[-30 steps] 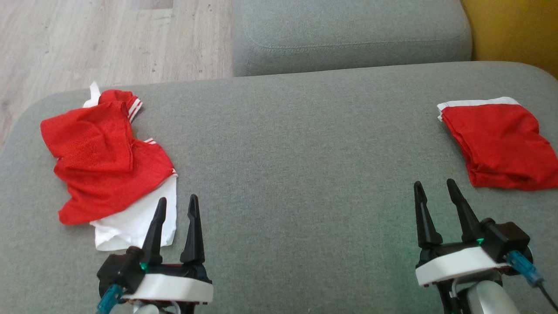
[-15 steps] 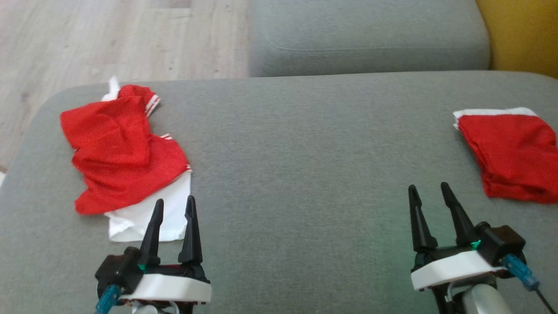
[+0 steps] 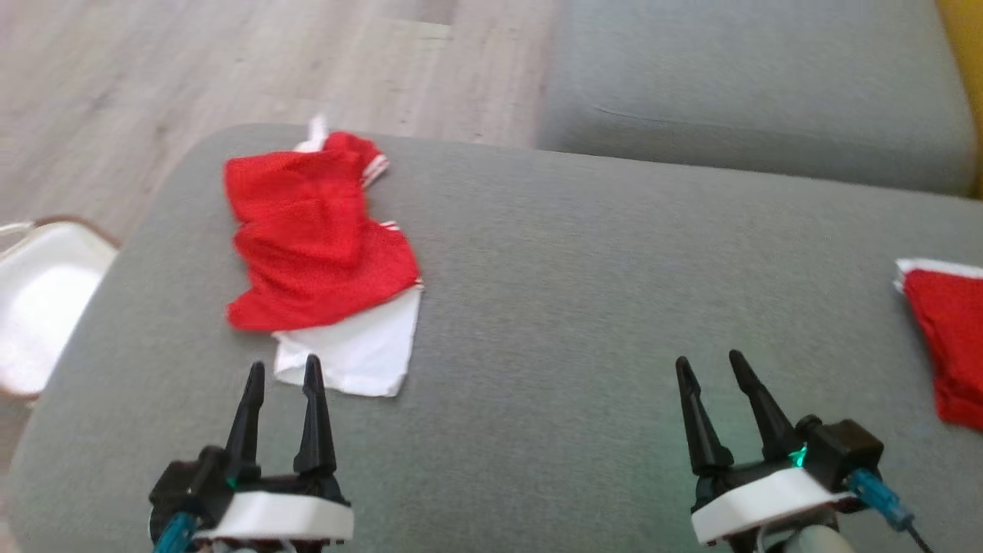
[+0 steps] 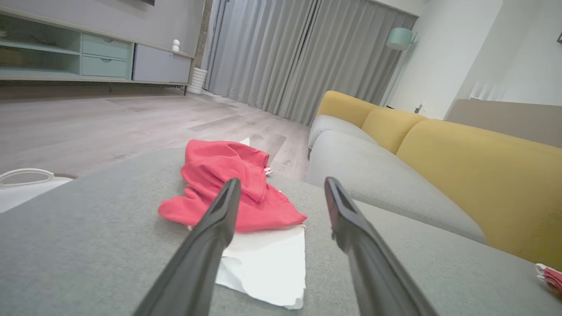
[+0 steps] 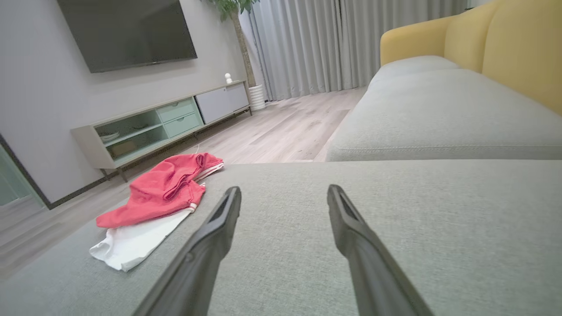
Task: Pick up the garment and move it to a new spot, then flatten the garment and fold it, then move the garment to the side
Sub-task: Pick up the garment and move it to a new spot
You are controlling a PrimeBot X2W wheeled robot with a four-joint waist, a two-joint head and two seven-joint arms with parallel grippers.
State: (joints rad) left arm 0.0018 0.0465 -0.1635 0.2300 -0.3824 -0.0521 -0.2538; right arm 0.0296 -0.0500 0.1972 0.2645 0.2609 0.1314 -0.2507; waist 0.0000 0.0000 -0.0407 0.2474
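Observation:
A crumpled red and white garment lies on the left part of the grey cushion, its white part toward me. My left gripper is open and empty, its right tip overlapping that white edge. The left wrist view looks over the garment between the spread fingers of the left gripper. My right gripper is open over bare cushion, well to the right of the garment. The right wrist view has the garment at its left, beyond the right gripper.
A folded red and white garment lies at the cushion's right edge. A white bin stands on the wood floor to the left. A second grey seat cushion lies behind, with a yellow sofa back beyond it.
The head camera has swung left, so the whole picture shifted right and the white bin came into view. Both grippers stay open. Of the left fingertips, only the right one now overlaps the white cloth.

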